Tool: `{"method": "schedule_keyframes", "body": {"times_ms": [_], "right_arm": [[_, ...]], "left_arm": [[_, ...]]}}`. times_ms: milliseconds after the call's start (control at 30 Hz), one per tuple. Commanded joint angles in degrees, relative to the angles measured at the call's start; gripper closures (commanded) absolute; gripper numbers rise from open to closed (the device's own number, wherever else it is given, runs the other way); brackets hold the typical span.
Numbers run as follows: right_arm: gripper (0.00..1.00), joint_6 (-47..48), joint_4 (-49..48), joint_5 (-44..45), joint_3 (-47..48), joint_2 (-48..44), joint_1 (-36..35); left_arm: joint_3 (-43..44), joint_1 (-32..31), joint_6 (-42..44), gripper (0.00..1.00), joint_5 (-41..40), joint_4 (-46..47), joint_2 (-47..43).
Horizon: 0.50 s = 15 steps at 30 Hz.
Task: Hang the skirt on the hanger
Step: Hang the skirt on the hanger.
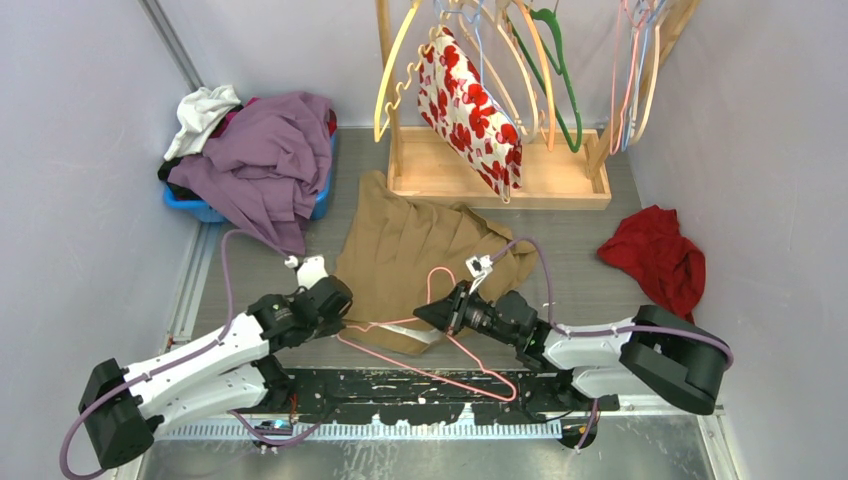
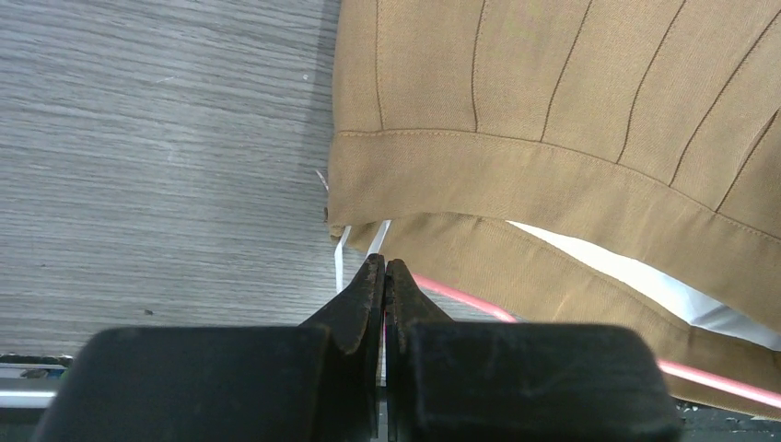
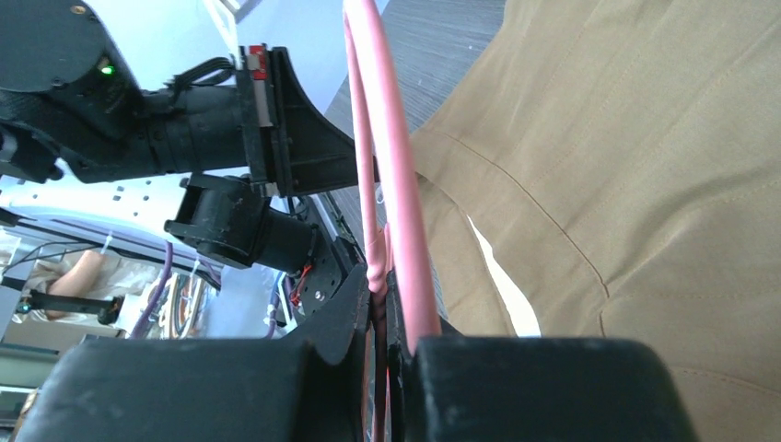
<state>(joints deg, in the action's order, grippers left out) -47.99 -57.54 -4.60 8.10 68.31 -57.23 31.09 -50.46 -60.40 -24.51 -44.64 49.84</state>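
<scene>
Grey wood-grain table (image 1: 590,240), walled in pale lilac on three sides.

- Near edge: both arm bases on a black plate.
- Left gripper (image 2: 385,267): fingers pressed together at the skirt's near-left waistband corner; a white ribbon (image 2: 339,258) runs by the tips, and whether it is pinched cannot be told.
- Right gripper (image 3: 382,285): clamped on the pink hanger (image 3: 396,166), whose frame lies across the near table edge with one end at the left gripper's fingertips.
- Skirt (image 1: 410,250): tan, pleated, flat at table centre, waistband nearest the arms, hem near the rack.
- Open room: bare strips left of the skirt and between skirt and red cloth (image 1: 655,260) at the right wall.
- Far left: blue bin (image 1: 200,208) heaped with purple clothes (image 1: 265,160).
- Far centre: wooden rack (image 1: 500,185) with a floral garment (image 1: 470,110) and spare hangers.
</scene>
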Motion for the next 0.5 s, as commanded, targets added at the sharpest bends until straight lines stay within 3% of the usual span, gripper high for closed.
{"method": "schedule_keyframes", "body": {"times_ms": [0,467], "right_arm": [[0.99,-3.4,-6.1,0.67,0.62,3.39,0.14],[0.99,-12.08,-7.07,7.57,-2.03,9.49,3.18]], "left_arm": [[2.19,0.66,1.12,1.0,-2.15,-1.49,-1.12],[2.35,1.36,2.34,1.0,-1.09,0.27,1.09]]}}
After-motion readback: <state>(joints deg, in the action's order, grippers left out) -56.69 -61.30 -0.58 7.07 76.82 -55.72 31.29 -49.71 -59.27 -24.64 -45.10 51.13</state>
